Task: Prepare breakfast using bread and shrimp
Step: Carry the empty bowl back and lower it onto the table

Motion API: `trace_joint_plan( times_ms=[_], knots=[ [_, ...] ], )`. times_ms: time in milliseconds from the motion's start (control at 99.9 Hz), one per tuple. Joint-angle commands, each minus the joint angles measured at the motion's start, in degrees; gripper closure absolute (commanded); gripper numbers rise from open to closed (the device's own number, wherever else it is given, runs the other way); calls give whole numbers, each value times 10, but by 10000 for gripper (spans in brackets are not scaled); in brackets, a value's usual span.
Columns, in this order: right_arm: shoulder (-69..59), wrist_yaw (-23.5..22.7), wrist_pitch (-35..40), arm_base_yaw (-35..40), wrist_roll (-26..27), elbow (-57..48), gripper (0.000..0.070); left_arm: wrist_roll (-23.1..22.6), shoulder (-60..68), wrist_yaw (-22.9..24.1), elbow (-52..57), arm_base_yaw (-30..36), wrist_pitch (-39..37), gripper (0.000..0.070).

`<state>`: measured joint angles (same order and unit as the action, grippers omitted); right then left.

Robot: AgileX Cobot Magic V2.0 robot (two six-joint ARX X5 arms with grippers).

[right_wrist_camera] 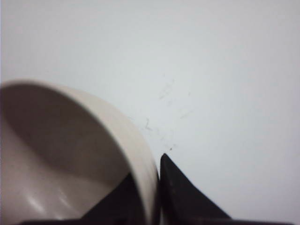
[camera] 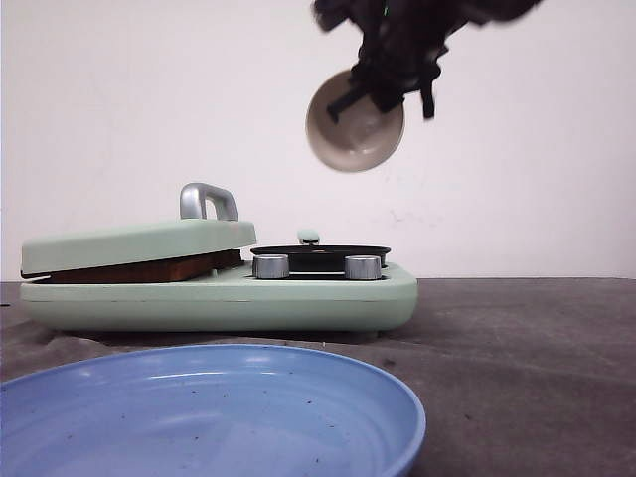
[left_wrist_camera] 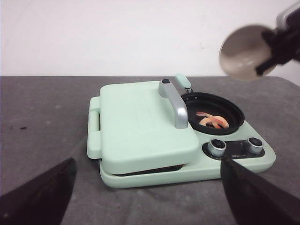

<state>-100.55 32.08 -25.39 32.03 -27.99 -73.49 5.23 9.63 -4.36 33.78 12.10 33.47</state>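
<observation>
**Bowl tipped and emptied; shrimp in pan**

Handling: the shrimp are judged light, soft and slick, poor for a direct pinch; better moved by their container. The bowl is stiff, probably breakable, and held by its rim.

Appearance: shrimp are a few pinkish-orange curls in the black pan at the cooker's knob end. Bread shows only as a brown edge under the closed lid.

Hands: right gripper clamps the bowl wall, bowl tilted high above the pan. Left gripper is spread wide, holding nothing, near the cooker. Blue plate sits at the table's front edge.
</observation>
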Motion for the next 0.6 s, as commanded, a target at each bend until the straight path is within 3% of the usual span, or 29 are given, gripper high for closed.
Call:
trace_joint_plan(
  times_ms=[0, 270, 590],
  knots=[
    [6, -7, 78, -5, 68, -36, 697, -5, -1, 0, 1, 0, -2, 146],
    [16, -70, 403, -41, 184, -205, 697, -5, -1, 1, 1, 0, 0, 146],
    [16, -217, 610, -121, 347, -341, 697, -5, -1, 1, 1, 0, 0, 146]
  ],
)
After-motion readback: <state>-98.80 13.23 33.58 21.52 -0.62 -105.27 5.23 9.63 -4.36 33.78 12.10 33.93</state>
